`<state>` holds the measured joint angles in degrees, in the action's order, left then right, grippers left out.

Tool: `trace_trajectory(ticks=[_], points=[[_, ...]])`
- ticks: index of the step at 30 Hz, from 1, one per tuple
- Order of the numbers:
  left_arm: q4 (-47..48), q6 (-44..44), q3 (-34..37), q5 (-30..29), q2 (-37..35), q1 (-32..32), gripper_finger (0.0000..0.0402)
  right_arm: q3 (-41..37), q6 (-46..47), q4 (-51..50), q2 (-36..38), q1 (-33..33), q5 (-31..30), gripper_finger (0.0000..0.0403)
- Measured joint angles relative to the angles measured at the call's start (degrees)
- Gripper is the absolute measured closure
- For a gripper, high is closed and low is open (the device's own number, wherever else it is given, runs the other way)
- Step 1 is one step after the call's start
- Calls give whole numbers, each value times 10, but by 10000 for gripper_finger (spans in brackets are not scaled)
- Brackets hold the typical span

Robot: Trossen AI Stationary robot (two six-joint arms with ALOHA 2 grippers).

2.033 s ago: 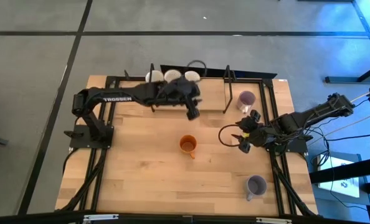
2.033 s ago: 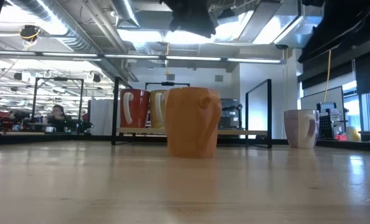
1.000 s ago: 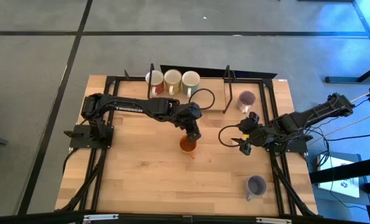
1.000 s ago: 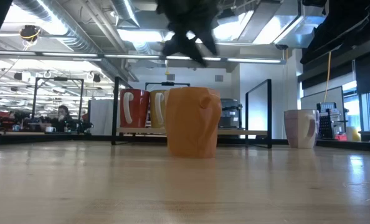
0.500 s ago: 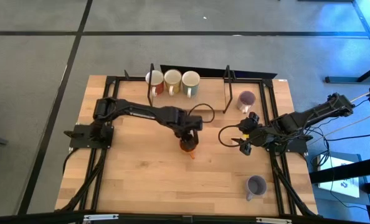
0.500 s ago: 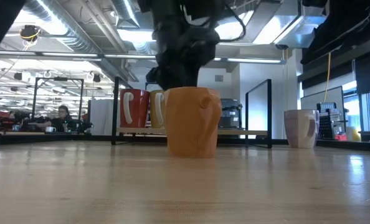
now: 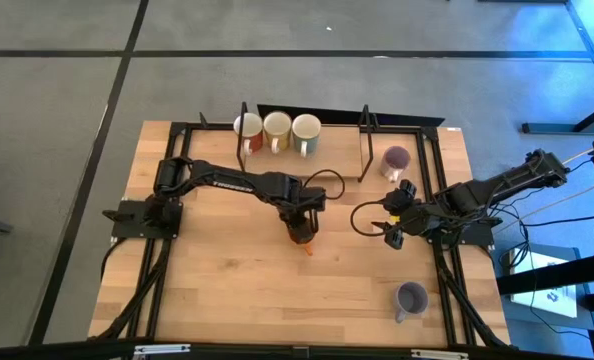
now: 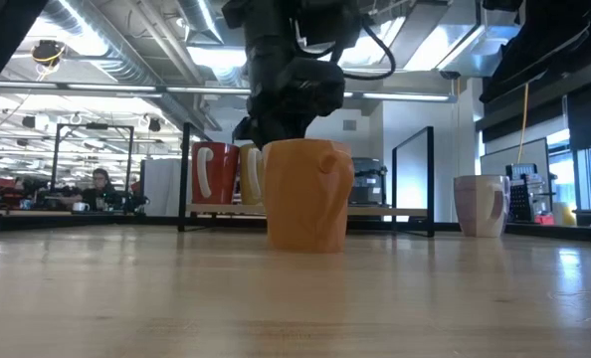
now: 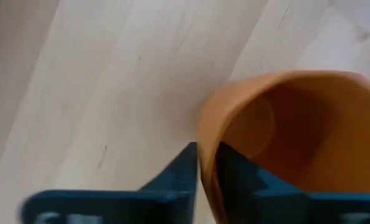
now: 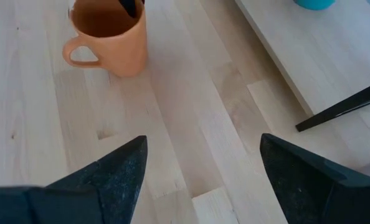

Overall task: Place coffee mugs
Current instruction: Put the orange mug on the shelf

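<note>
Right now the left tool (image 7: 299, 228) is down on the orange mug (image 7: 301, 236) near the middle of the table (image 7: 217, 290), its 2 fingers (image 9: 184, 168) pinching the mug's wall, 1 outside and 1 inside the rim. The right tool (image 7: 389, 228) waits off to the side with its fingers spread wide, holding nothing.

The mug stands upright on the wood, mouth up, so its long axis is vertical; from above its handle points toward the front edge of the table, away from the rack (image 7: 302, 120) at the back where 3 mugs (image 7: 277, 128) already sit in a row. 2 purple mugs (image 7: 395, 160) are still out on the right side, 1 by the rack's end, 1 near the front corner.

My worry is the grip. It holds only a thin bit of wall on 1 side, so the mug could swing or slip once lifted. A tilted mug might also knock the 3 already on the rack when it comes in beside them.
</note>
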<state>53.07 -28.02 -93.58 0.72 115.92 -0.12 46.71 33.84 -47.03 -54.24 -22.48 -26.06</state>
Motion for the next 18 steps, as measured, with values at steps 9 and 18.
trace_trajectory(ticks=[9, 18], points=[[24, 90, 0, -21, -24, 5, 384, 0, -26, -1, 0, 0, 1, 105], [69, 150, 0, -51, -110, 9, 385, 0, -28, 0, 0, 0, 1, 105]])
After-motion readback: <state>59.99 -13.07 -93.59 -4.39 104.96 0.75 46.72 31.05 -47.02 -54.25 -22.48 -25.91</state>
